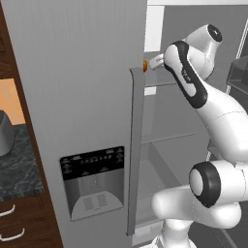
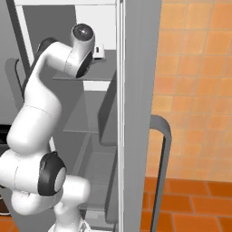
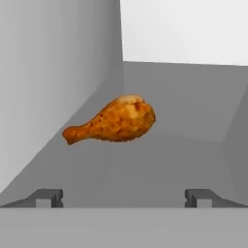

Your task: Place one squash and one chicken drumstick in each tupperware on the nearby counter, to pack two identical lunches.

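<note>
- The arm (image 1: 208,104) reaches up and forward into the open fridge (image 1: 72,97), with its hand at an upper shelf (image 2: 97,77).
- In the hand view the gripper (image 3: 123,197) stands spread wide, its two dark finger tips (image 3: 47,197) far apart at the bottom of the picture, and nothing sits between them.
- A chicken drumstick (image 3: 114,121) lies on the grey shelf floor ahead of the gripper, apart from both tips.
- Its bulbous end points right and its thin bone tip points left, toward the grey side wall of the compartment.
- In the left base view a small orange bit of the chicken drumstick shows just beside the fridge door's edge, next to the hand at the upper shelf.
- The fridge door carries a long grey vertical handle (image 1: 135,150) and a dispenser panel (image 1: 93,181) lower down.
- At the far left of the left base view lies the dark marbled counter (image 1: 17,164), with a grey object (image 1: 6,133) on it, cut off by the picture edge.
- Below the counter are dark wood drawers (image 1: 22,225) with curved silver handles.
- In the right base view an orange tiled wall (image 2: 197,81) stands to the right of the fridge.
</note>
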